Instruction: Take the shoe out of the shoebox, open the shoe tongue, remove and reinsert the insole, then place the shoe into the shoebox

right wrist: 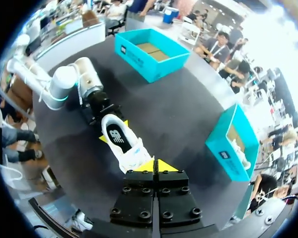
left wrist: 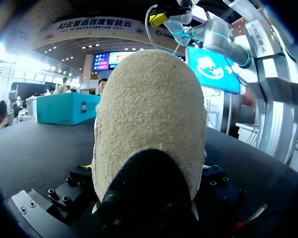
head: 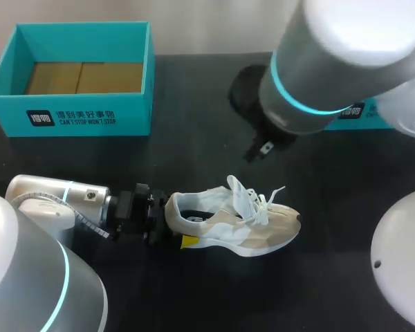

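Shoe (head: 235, 221) sits on dark tabletop (head: 194, 297), outside the open teal shoebox (head: 76, 119), which is well apart at the far left. Left claw (head: 176, 223) is clamped on the shoe's heel from both sides, toe pointing away from it. Right claw (right wrist: 155, 166) hangs above the toe end, yellow tips pressed together, gripping nothing

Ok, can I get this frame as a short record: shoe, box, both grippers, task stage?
shoe: white and beige lace-up sneaker, on the black table, outside the box
box: open teal cardboard shoebox, no shoe inside
left gripper: shut on the sneaker's heel
right gripper: shut, raised above the sneaker's front end, apart from it
stage: shoe out, not yet back in the box
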`<state>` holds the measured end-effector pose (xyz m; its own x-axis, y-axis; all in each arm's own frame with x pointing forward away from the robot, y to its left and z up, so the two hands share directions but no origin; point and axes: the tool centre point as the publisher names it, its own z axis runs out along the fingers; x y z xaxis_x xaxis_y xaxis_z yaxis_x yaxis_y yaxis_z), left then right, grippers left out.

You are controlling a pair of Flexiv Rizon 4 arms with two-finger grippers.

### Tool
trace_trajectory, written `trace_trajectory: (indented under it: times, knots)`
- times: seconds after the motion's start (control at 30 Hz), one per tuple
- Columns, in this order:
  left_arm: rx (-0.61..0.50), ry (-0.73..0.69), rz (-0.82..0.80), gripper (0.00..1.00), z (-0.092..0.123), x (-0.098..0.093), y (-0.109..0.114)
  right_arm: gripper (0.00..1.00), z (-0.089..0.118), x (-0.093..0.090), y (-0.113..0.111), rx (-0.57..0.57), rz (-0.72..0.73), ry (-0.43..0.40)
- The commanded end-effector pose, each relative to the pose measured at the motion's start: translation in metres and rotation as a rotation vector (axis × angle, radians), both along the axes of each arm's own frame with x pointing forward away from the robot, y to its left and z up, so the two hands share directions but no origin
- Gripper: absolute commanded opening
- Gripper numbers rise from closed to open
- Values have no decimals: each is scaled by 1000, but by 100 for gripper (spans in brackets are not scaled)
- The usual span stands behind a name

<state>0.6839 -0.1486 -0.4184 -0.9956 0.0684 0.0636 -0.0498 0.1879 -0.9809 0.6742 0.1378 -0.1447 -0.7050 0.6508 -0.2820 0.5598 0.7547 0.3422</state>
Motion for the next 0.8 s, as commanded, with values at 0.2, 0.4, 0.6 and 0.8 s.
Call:
trace_trajectory:
  times: [0.2,0.4,0.6,0.8]
  knots:
    - [1,0,2,0,0,-1,0,0,-9,9,38,-90,107,73]
    - [1,0,2,0,0,-1,0,0,-9,9,38,-90,107,73]
    - [1,0,2,0,0,-1,0,0,-27,5,56,-71,210,98]
    - [1,0,2,0,0,-1,0,0,-44,7,75,-38,419,124]
